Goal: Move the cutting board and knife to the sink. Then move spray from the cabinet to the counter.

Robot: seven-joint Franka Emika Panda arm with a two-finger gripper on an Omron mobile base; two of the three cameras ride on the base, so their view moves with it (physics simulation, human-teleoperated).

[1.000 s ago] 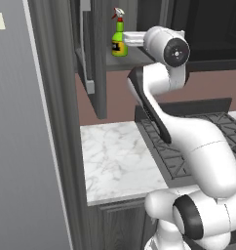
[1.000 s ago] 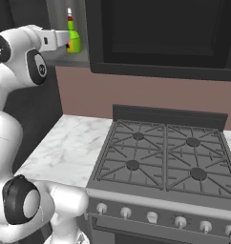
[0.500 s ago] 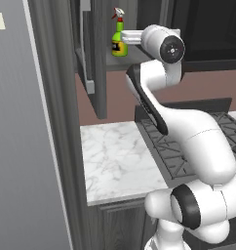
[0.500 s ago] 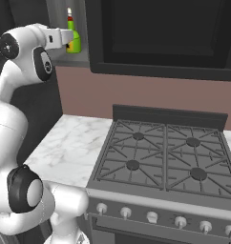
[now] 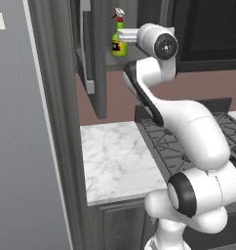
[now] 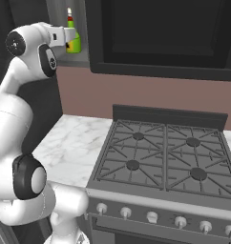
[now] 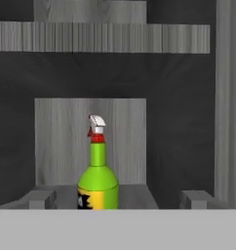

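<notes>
The spray is a lime-green bottle with a red-and-white nozzle, upright on the cabinet shelf. My gripper is open, with its fingertips wide apart on either side of the bottle and not touching it. From the left base view the spray stands at the shelf's front, with the gripper level with its upper body. The right base view has the spray just past the gripper. The counter lies below. The cutting board, knife and sink are out of view.
The cabinet's open door hangs left of the arm. A tall grey panel borders the counter on the left. The black gas stovetop sits right of the counter, under a black microwave-like unit.
The arm has leaned a little further toward the cabinet, bringing the open gripper closer around the spray. The bottle has not moved.
</notes>
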